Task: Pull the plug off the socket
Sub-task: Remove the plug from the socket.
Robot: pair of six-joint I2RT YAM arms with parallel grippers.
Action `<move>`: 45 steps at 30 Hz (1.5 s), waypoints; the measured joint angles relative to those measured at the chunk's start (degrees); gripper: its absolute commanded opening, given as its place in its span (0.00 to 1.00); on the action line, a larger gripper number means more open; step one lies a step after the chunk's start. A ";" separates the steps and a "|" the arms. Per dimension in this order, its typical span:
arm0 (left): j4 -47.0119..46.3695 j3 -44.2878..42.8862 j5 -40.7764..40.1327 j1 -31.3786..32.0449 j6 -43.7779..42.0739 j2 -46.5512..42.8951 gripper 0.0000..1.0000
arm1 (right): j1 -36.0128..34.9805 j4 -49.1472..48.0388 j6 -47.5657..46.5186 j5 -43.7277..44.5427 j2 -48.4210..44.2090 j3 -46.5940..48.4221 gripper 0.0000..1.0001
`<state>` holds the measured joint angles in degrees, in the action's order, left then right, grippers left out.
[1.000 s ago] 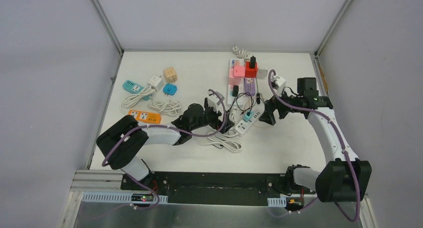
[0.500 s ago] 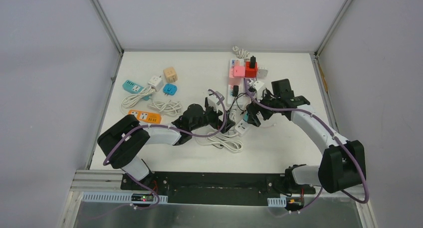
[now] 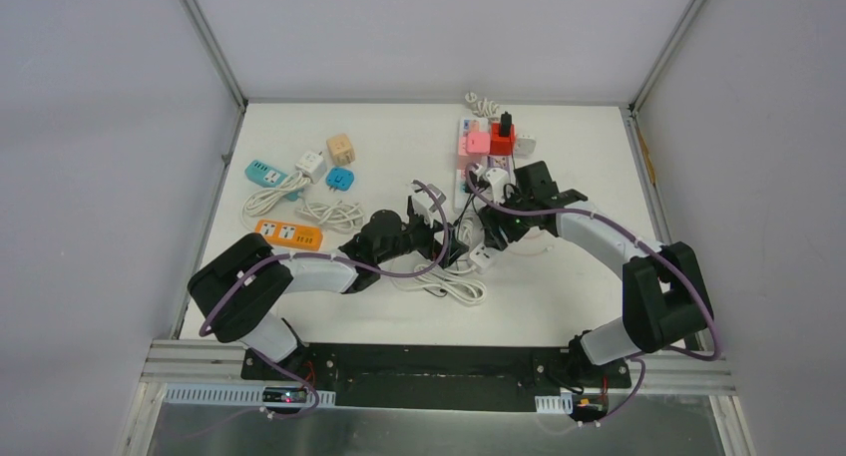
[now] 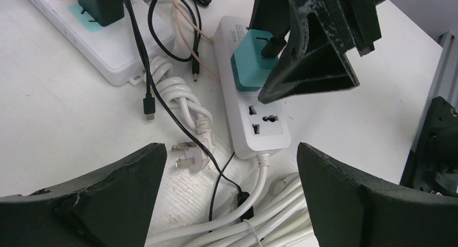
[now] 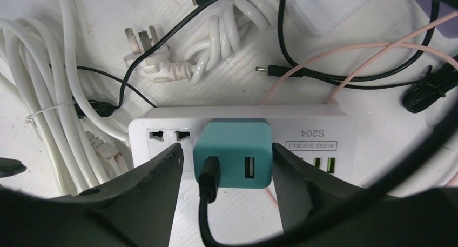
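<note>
Starting big: white table (image 3: 399, 127), littered w/ strips, adapters & cords. Mid-table, lying flat: white power strip (image 5: 318, 129), side-on in right wrist view. Plugged into it, just beside an empty universal socket: teal plug (image 5: 237, 136), seated flush, w/ black cable (image 5: 208, 204) in one of its USB ports.

Next: right gripper (image 5: 227, 149), down low over the strip, straddling the teal plug w/ one finger per side. On view's right, finger touching the plug's edge. On the other side, thin sliver of white strip showing btwn finger & plug. Can't tell if truly clamped or only bracketing.

Over to left gripper (image 4: 229, 149): spread wide, holding nothing, hanging near the strip's cord end, apart from the plug & facing it from the opposite side. Between those fingers, the strip's end socket & white cord, plus a loose three-pin plug & black cable.

Smallest bit: loose white three-pin plug (image 5: 143, 41), near the strip on bare table, attached to a knotted white cord.
</note>
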<state>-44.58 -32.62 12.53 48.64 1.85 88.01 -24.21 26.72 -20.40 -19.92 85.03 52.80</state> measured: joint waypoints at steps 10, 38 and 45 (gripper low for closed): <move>-0.09 0.00 2.93 0.00 1.07 0.02 0.93 | -0.07 -0.74 0.39 1.31 0.04 0.13 0.05; 1.29 -3.02 1.92 0.00 24.83 3.96 0.84 | 2.10 -1.25 0.44 -3.58 -0.76 -0.42 0.00; -2.12 -4.09 1.81 -0.74 34.21 9.38 0.72 | 3.54 -2.08 0.46 -5.07 -1.42 -1.44 0.00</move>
<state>-46.70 -36.71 14.35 47.90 36.05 97.38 -20.67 24.64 -19.94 -24.99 83.61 51.35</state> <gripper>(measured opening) 0.750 0.462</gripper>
